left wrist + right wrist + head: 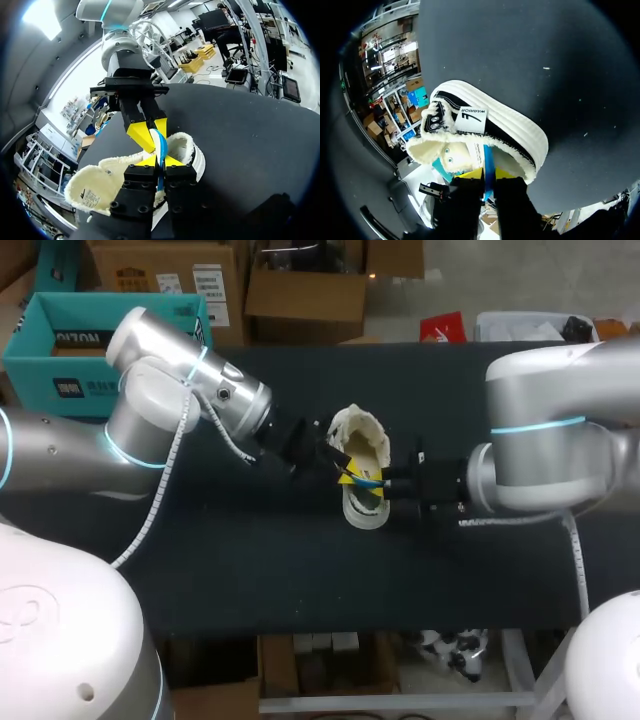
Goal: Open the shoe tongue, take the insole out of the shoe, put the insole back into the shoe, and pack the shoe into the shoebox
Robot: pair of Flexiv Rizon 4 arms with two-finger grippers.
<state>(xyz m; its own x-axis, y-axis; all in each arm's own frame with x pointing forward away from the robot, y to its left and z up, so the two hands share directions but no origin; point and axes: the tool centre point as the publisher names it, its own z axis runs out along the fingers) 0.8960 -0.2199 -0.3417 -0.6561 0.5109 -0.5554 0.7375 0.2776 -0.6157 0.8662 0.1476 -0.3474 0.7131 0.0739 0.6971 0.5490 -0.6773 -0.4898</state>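
A cream fleece-lined shoe with a black side panel lies on the dark table, mid-table. A thin blue-and-white insole stands on edge out of its opening. My left gripper comes in from the left and is shut on the insole's edge. My right gripper comes in from the right. It faces the left one across the shoe, and its yellow tips pinch the same insole. The shoe rests under and beside both grippers.
An open teal box sits at the far left back, by the table's corner. Bare dark tabletop lies in front of and to both sides of the shoe.
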